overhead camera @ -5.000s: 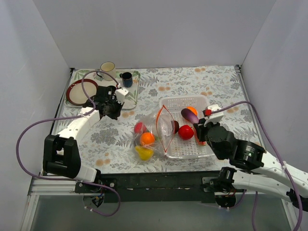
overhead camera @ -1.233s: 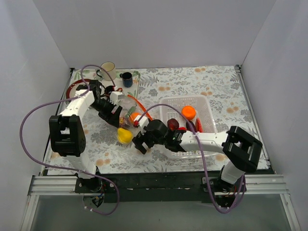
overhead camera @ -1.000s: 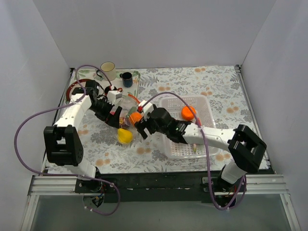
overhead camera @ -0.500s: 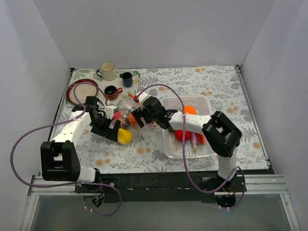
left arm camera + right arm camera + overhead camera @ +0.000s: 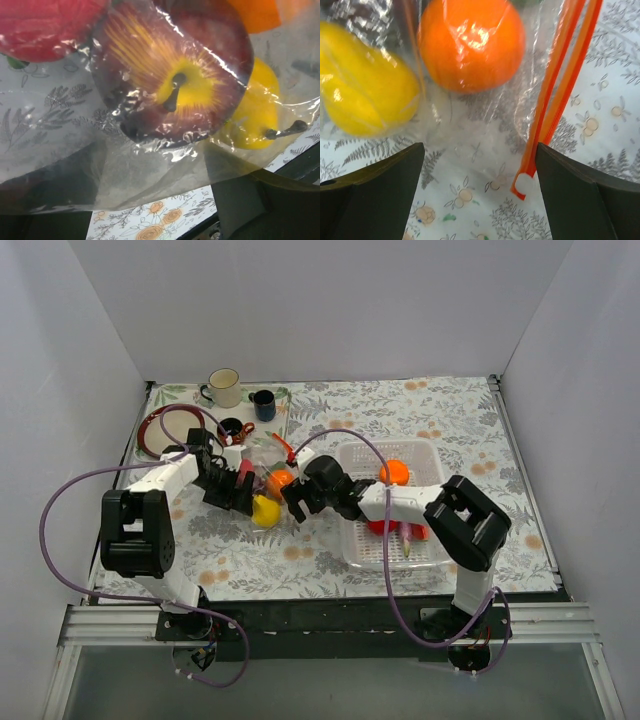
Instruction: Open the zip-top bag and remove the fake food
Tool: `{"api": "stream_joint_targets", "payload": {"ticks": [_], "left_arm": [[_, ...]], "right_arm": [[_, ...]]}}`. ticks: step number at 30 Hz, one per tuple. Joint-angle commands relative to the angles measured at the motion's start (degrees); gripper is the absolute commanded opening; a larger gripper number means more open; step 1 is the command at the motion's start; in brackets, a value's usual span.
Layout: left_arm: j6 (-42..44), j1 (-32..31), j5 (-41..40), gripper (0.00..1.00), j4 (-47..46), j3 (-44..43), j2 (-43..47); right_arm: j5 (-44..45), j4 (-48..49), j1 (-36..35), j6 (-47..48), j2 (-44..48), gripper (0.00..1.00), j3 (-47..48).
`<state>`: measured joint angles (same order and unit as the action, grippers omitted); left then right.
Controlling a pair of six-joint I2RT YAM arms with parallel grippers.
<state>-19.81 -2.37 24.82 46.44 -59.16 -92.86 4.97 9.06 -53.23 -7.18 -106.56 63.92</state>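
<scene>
The bag [image 5: 262, 460] lay on the table [image 5: 400, 410], just left of the basket [image 5: 432, 452] and between my two grippers. The fruit [image 5: 266, 508] sat inside the film: an orange ball [image 5: 470, 42], a yellow piece [image 5: 362, 95], a red-and-yellow apple [image 5: 175, 75] and a red piece [image 5: 45, 20], all pressed close together. The zip strip [image 5: 559, 95] ran beside the orange ball. Its two orange tracks were joined at the near end and slightly parted farther up.

My right gripper [image 5: 296, 502] stood at the bag's right side. Its fingers were wide apart, and film and the strip end lay between them. My left gripper [image 5: 240, 494] stood at the bag's left side with its fingers also apart, one of them seen through the film.

The basket held an orange and red pieces. Three mugs [image 5: 263, 403] stood near the far-left corner.
</scene>
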Motion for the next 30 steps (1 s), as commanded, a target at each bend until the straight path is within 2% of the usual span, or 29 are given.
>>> {"api": "stream_joint_targets", "payload": {"ticks": [1,2,3,5,10,12,14,20,24,30], "left_arm": [[1.62,0.0,4.18,0.68,-1.26,-3.07,0.22],[2.23,0.0,4.71,0.59,-0.39,-3.07,0.57],[3.11,0.0,4.71,0.43,0.05,-3.07,0.84],[4.08,0.0,4.63,0.31,1.46,-3.07,1.36],[7.85,0.17,2.61,0.12,3.05,-1.93,2.77],[9.34,0.26,1.12,0.1,2.96,-0.88,3.47],[12.5,0.26,-2.83,0.01,2.0,0.0,4.17],[24.89,0.7,-18.37,0.0,-5.9,7.03,9.71],[35.34,1.23,-22.44,0.0,-9.16,10.81,12.0],[37.48,1.23,-23.32,0.0,-11.28,11.69,10.34]], "right_arm": [[-2.33,1.22,-1.96,-2.75,4.08,0.99,-3.53],[-2.25,1.22,-2.66,-3.01,4.34,0.98,-4.06],[-2.6,1.22,-2.84,-3.28,4.78,0.99,-4.68],[-2.69,1.57,-3.72,-4.24,5.14,0.99,-6.52],[-2.86,1.05,-5.21,-4.78,7.33,0.98,-8.55],[-2.34,0.09,-5.57,-4.42,9.6,0.98,-8.73],[-2.07,-0.62,-5.57,-3.37,11.54,0.98,-8.64],[2.57,-2.91,-5.57,0.76,19.02,0.98,-8.02],[8.2,-2.64,-5.48,4.36,18.94,0.99,-7.76],[7.16,-1.5,-5.39,5.07,14.73,0.99,-6.26]]}}
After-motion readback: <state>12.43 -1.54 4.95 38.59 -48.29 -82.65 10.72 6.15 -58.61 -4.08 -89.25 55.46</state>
